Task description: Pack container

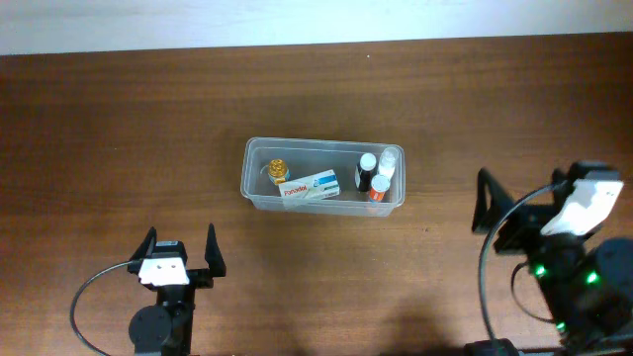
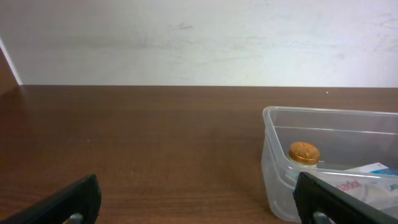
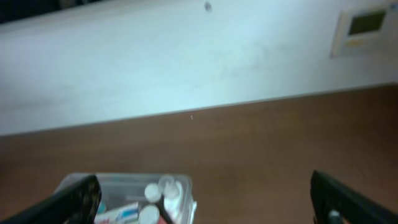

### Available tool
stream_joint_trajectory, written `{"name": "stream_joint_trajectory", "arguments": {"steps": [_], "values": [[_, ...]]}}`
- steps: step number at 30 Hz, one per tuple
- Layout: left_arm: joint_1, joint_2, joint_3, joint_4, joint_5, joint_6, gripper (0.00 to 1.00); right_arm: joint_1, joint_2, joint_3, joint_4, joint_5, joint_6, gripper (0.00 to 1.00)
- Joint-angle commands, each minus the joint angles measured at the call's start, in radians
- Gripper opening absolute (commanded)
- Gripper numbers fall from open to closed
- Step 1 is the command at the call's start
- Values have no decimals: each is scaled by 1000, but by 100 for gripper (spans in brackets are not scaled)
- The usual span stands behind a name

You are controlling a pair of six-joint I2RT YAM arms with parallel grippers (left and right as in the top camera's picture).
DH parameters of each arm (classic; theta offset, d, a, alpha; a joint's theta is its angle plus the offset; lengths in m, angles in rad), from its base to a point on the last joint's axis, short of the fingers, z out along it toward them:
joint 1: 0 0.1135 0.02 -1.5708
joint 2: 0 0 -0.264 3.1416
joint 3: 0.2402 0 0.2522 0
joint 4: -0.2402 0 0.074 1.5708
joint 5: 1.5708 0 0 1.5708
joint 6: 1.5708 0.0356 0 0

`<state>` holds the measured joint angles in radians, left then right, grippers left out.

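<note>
The clear plastic container (image 1: pixel 254 193) sits at the table's middle. Inside lie a gold-capped bottle (image 1: pixel 277 169), a white box with blue and red print (image 1: pixel 308 187), and small bottles with white caps (image 1: pixel 368 171) at its right end. My left gripper (image 1: pixel 179 251) is open and empty, near the front edge, left of the container. In the left wrist view the container (image 2: pixel 273 155) stands ahead right with the gold cap (image 2: pixel 304 152) showing. My right gripper (image 1: pixel 529 203) is open and empty, right of the container. The right wrist view shows the container (image 3: pixel 183 186) at lower left.
A white wall runs along the table's far edge (image 1: pixel 316 40). A white wall panel (image 3: pixel 364 28) shows at upper right in the right wrist view. Brown wooden table (image 1: pixel 119 148) surrounds the container.
</note>
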<state>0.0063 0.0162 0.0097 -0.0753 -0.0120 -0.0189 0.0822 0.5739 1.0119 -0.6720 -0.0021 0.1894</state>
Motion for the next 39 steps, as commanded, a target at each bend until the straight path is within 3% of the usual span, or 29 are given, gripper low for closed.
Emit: {"name": "stream_joint_trajectory", "arguments": {"steps": [1, 7, 11, 17, 32, 39], "values": [[4, -11, -1, -8, -3, 15, 99, 10, -86, -141, 88, -61, -29, 98], [4, -11, -1, -8, -3, 15, 99, 10, -273, -413, 321, -197, -134, 98], [4, -11, -1, -8, -3, 15, 99, 8, -408, -628, 500, -197, -133, 98], [4, -11, -1, -8, -3, 15, 99, 8, -504, -803, 631, -196, -134, 98], [4, -11, -1, -8, -3, 15, 99, -60, -571, -1007, 735, -167, -134, 99], [4, -11, -1, -8, -3, 15, 99, -82, -571, -1006, 693, -163, -134, 98]]}}
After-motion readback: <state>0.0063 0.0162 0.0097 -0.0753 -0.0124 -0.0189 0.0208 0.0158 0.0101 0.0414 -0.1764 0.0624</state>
